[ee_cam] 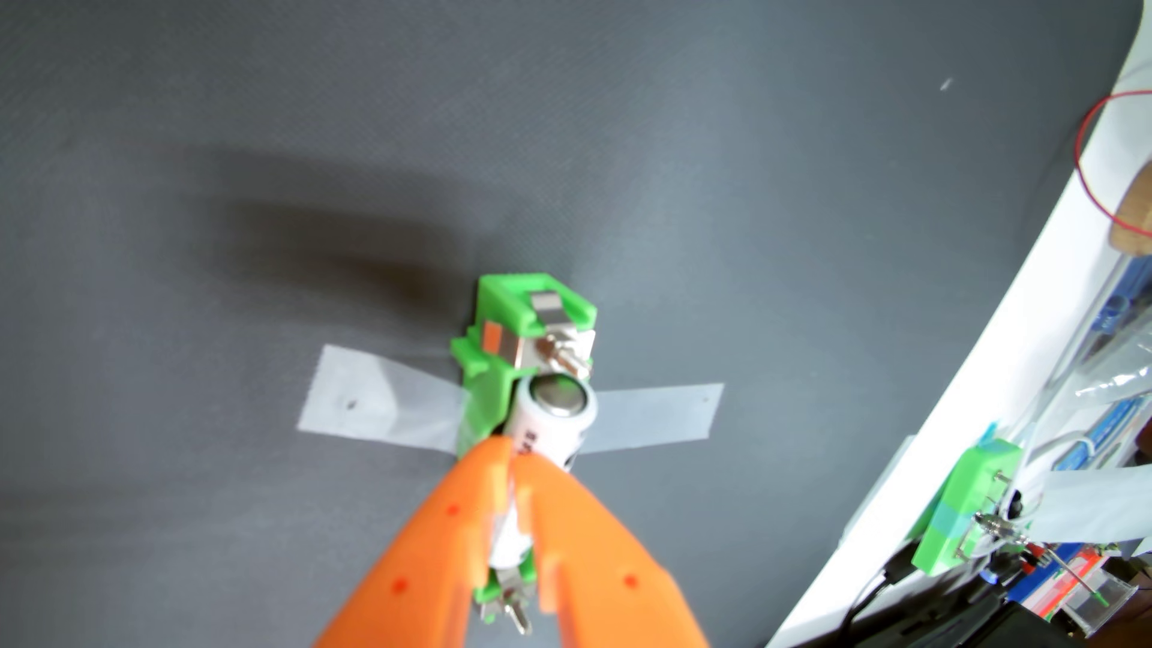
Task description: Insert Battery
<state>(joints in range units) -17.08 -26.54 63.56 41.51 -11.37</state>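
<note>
In the wrist view a white cylindrical battery (548, 430) with a shiny metal end cap sits beneath my orange gripper (517, 462) fingers, which reach in from the bottom edge and are shut with nothing between them. The battery lies along the green battery holder (499, 318), its metal cap just short of the holder's far end, where a metal contact and screw terminal show. The holder's near end with its metal terminal (514, 607) peeks out under my fingers. How deep the battery sits in the holder's channel I cannot tell; my fingers hide its rear half.
Clear tape strips (374, 405) fasten the holder to a dark grey mat (249, 156). At right, past a white table edge (997, 349), stand a second green holder (960, 517), a red wire (1084, 162) and cluttered electronics.
</note>
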